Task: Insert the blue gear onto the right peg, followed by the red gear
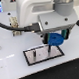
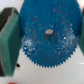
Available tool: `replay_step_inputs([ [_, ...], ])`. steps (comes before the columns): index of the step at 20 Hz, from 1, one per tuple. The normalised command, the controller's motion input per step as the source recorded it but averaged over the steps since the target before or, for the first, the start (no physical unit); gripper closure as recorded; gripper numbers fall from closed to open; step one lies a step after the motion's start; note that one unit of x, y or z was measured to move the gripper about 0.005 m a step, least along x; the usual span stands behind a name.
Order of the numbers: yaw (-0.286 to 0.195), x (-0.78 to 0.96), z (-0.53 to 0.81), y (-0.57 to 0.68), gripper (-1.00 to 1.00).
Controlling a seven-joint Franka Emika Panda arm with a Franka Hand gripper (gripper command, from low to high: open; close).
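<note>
White tabletop (image 1: 11, 68), grey plate (image 1: 40, 56), tool (image 1: 56, 43) gripping blue gear (image 2: 49, 34)

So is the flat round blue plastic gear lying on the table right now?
No, the blue gear is held in the hand above the grey plate.
</note>
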Motion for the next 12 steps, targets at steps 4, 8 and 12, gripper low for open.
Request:
replay_step_inputs([
  [4, 0.000, 0.28, -0.05, -0.22, 1.00],
  [8, 0.000, 0.20, -0.07, -0.10, 1.00],
  [12, 0.000, 0.11, -0.16, -0.10, 1.00],
])
